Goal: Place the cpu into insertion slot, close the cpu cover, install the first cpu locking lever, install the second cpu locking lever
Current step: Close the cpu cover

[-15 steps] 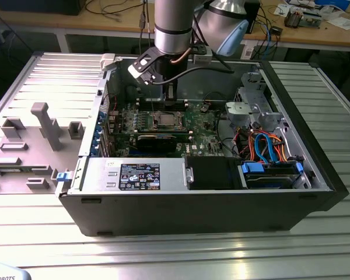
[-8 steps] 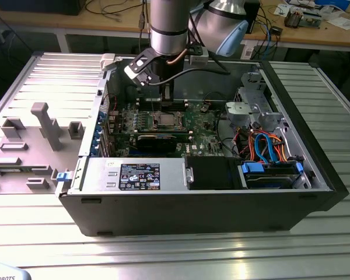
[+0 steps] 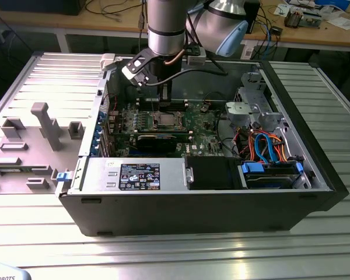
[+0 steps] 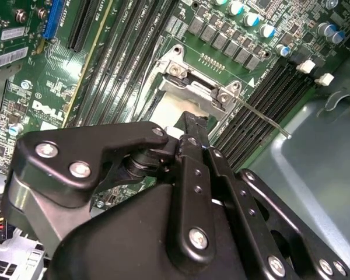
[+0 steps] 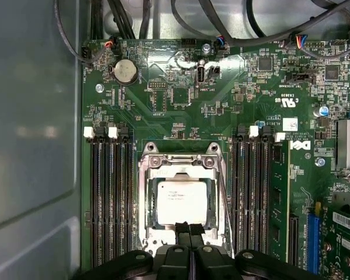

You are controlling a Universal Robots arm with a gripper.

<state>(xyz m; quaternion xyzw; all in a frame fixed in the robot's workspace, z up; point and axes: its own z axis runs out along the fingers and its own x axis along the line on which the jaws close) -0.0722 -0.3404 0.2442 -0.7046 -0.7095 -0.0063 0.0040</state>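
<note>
**Status.** The cpu [image 5: 181,201] sits flat in the slot [image 5: 141,233] on the board [image 5: 181,93], so placement appears done. The cover [image 5: 152,201] appears to lie down around it, window framing the chip, so that step is judged done too.

**Outstanding.** In the second wrist view a thin lever [image 4: 262,119] juts from the socket corner over the memory slots [image 4: 262,99]. It is judged unlatched. The second lever's state cannot be told.

**Gripper.** The gripper [image 5: 189,228] has its fingers pressed together, grasping nothing. In the exterior view it stands at 12 o'clock of the cpu, tips at the socket's edge.
</note>
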